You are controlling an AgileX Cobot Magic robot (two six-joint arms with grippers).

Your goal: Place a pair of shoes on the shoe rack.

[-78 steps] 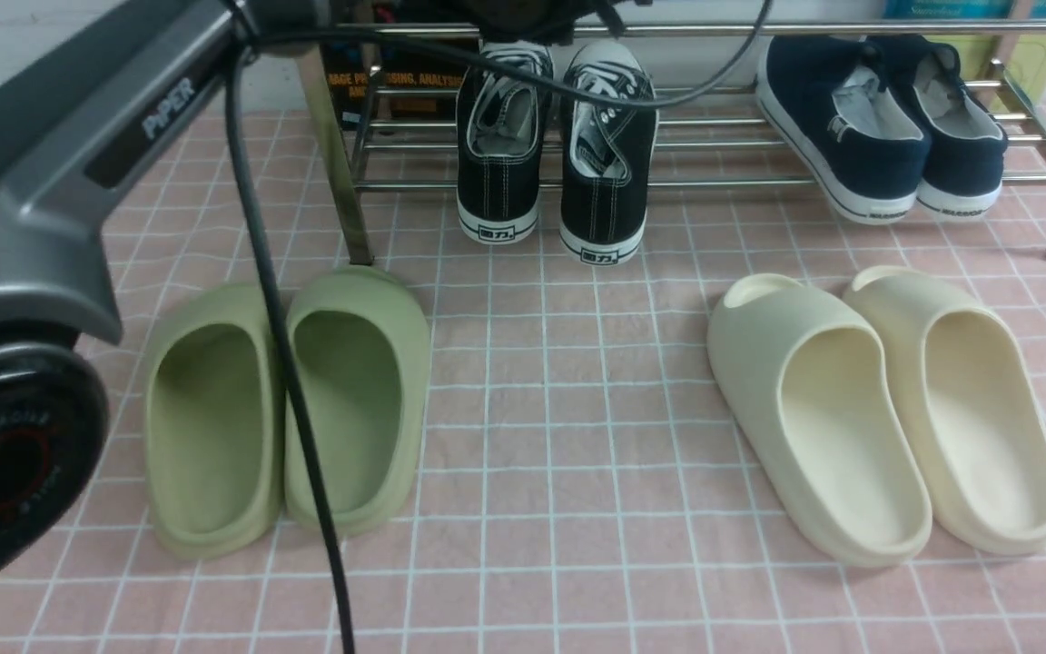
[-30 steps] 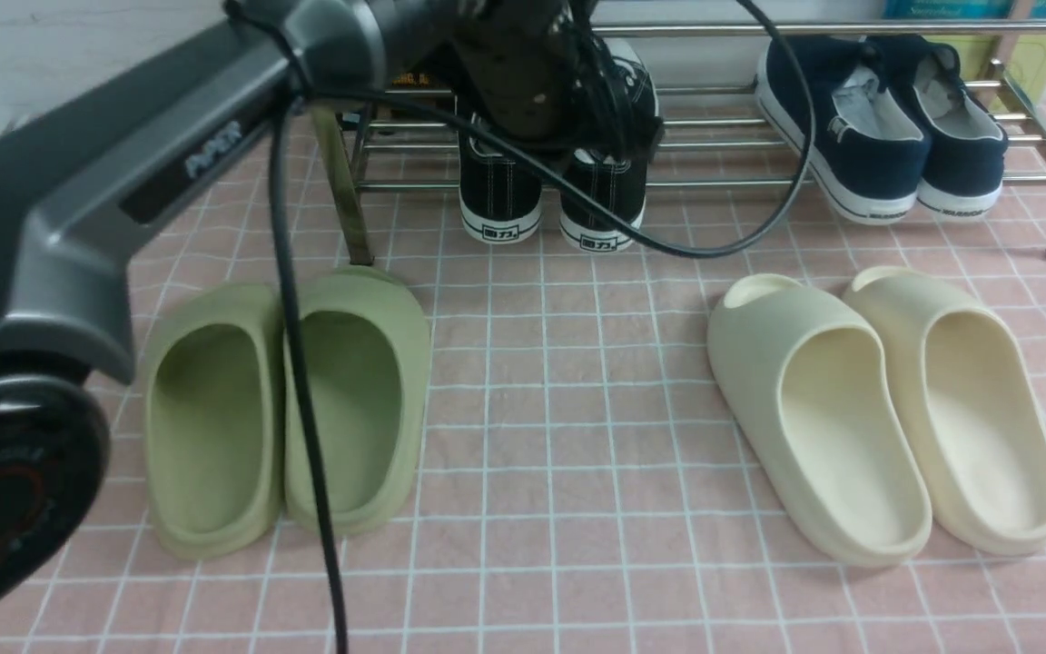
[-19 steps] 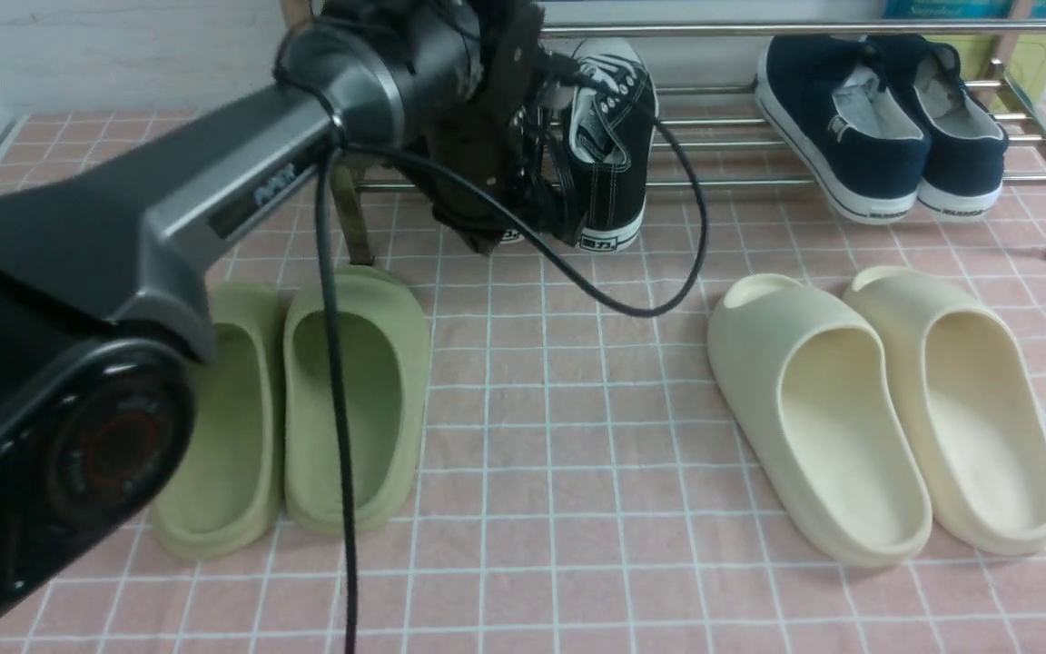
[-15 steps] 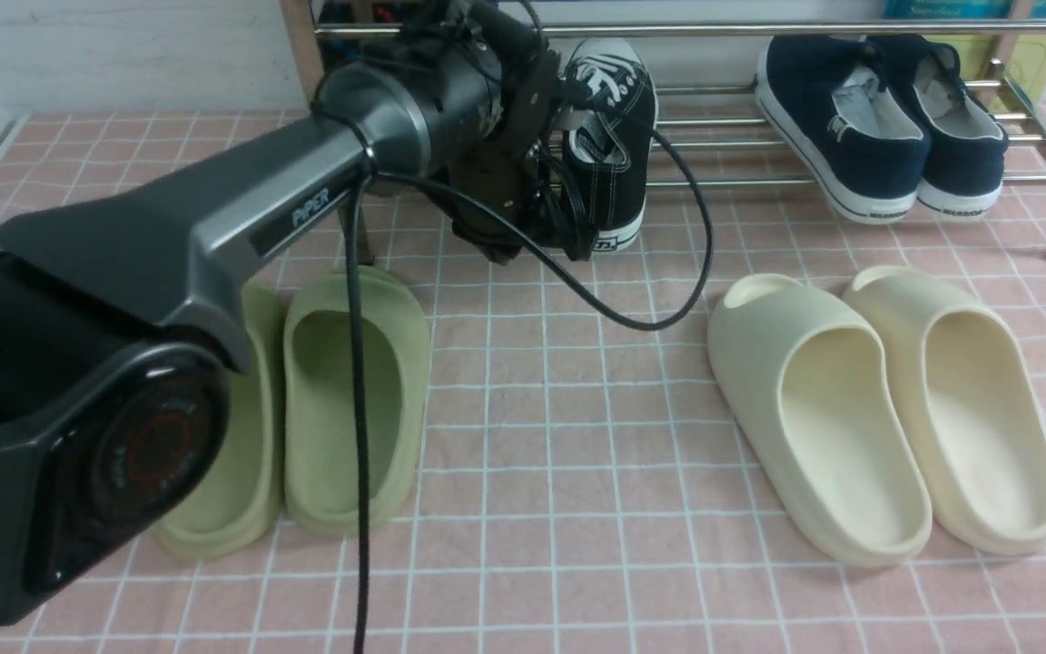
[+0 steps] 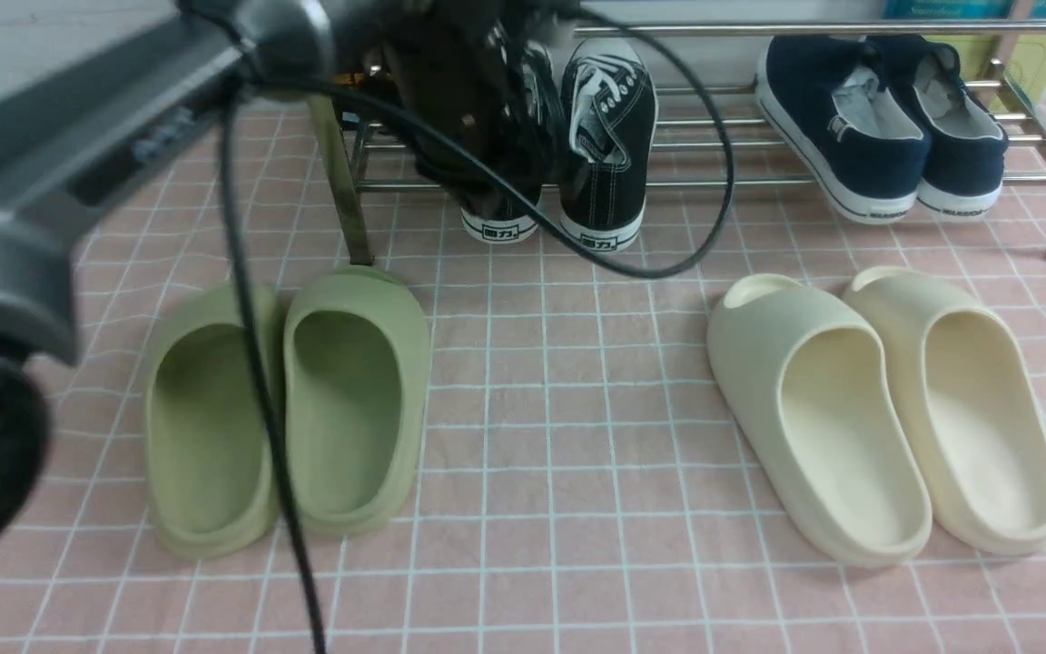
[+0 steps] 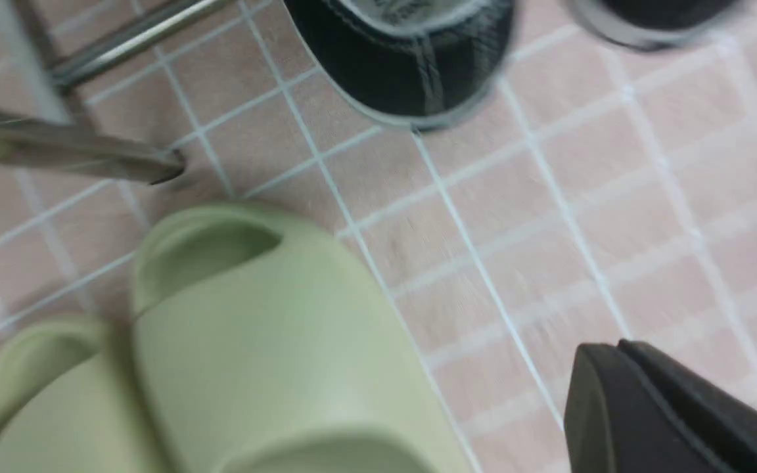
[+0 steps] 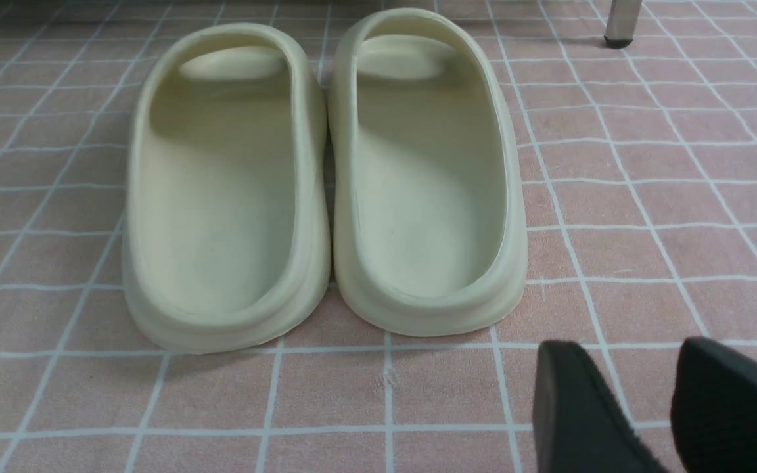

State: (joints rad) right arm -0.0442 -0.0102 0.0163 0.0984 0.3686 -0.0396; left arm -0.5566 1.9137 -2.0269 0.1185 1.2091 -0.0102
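Pink cloth with a white grid (image 5: 577, 381) covers the floor, and the shoe rack (image 5: 759, 182) of steel tubes stands along its far edge. Four pairs of footwear are visible, eight items in all. Two black sneakers (image 5: 609, 154) stand side by side at the rack's left part, toes up over the lower bars and heels forward of the front bar. The left one is largely hidden behind the left arm (image 5: 78, 154) and shows only its heel and part of its right side. Two navy slip-ons (image 5: 836, 127) rest on the rack's right part. Two green slides (image 5: 350, 400) lie on the cloth at the left and two cream slides (image 5: 814, 409) at the right. One black cable (image 5: 260, 363) hangs from the left arm.

The left gripper (image 6: 605, 348) has its fingers pressed together, empty, above the cloth beside a green slide's toe. The right gripper (image 7: 631, 355) has its fingers apart, empty, near the cream slides' heels.
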